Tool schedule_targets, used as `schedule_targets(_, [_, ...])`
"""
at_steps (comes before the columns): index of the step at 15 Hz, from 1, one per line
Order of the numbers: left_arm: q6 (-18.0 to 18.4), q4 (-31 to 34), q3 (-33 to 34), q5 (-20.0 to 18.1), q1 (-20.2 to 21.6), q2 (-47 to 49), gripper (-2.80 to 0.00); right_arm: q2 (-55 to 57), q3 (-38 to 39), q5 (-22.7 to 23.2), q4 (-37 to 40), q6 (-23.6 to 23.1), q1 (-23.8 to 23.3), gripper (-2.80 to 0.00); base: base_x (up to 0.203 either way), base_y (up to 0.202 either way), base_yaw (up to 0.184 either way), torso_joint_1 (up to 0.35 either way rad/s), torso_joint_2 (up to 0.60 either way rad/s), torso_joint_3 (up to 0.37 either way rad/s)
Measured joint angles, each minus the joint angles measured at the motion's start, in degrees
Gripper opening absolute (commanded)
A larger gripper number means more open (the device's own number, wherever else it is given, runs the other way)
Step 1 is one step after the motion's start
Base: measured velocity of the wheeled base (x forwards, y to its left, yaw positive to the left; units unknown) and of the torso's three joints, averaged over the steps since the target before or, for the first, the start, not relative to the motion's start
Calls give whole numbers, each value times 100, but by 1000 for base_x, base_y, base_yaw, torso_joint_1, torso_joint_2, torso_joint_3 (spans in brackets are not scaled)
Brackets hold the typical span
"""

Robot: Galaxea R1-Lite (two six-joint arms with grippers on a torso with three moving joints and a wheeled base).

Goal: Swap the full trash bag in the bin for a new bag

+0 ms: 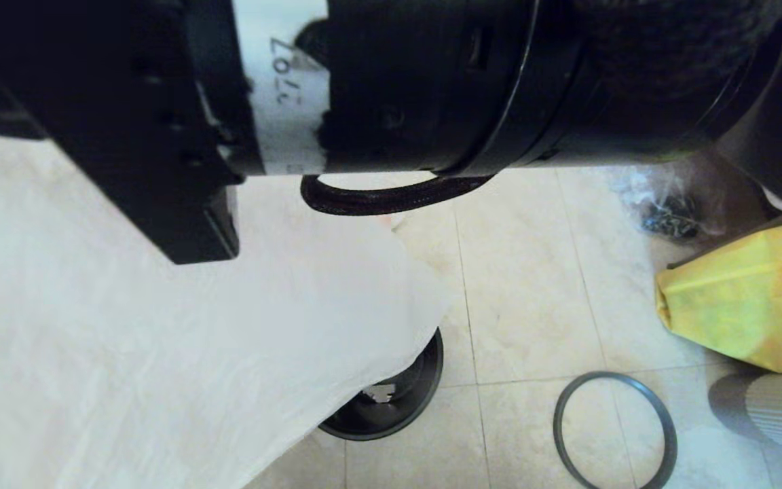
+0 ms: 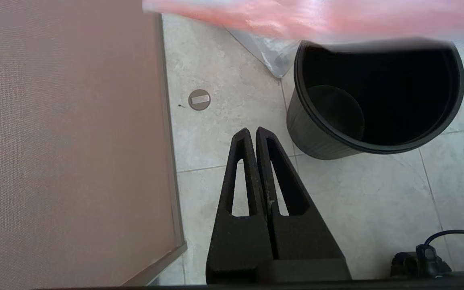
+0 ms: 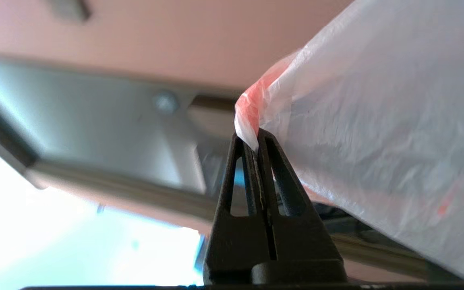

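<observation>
My right gripper [image 3: 255, 137] is shut on the orange-pink hem of the new bag [image 3: 377, 141] and holds it raised. In the head view this milky-white bag [image 1: 160, 339] hangs as a wide sheet over the left half and covers most of the bin [image 1: 404, 401]. The bin [image 2: 377, 100] stands on the tiles, dark inside with no liner, and the bag's pink band [image 2: 296, 16] floats above its far edge. My left gripper [image 2: 252, 131] is shut on nothing, above the floor a little short of the bin. The grey hoop rim [image 1: 615, 431] lies flat on the floor. I cannot pick out the full trash bag.
A yellow bag [image 1: 737, 299] and a crinkled clear bag with dark contents [image 1: 662, 204] sit at the right. A brown panel [image 2: 67, 141] stands close by the left gripper. A corner of clear plastic [image 2: 274, 56] lies past the bin. My own arm [image 1: 499, 81] blocks the top.
</observation>
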Motion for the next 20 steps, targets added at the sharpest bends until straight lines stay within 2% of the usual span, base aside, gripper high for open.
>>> schedule_targets(4, [0,-2,0,3,0,0,-280,159,48,66,154,50,388,-280,0,0,0,0,0,0])
schedule_targets(9, [0,-2,0,0,0,0,-280,494,23,111,25,71,532,-280,0,0,0,0,0,0])
schedule_targets(14, [-2,-2,0,0,0,0,-280,875,5,417,-641,72,326,-280,0,0,0,0,0,0])
schedule_targets(20, [0,-2,0,-2,0,0,-280,907,191,455,-522,12,-151,-280,0,0,0,0,0,0])
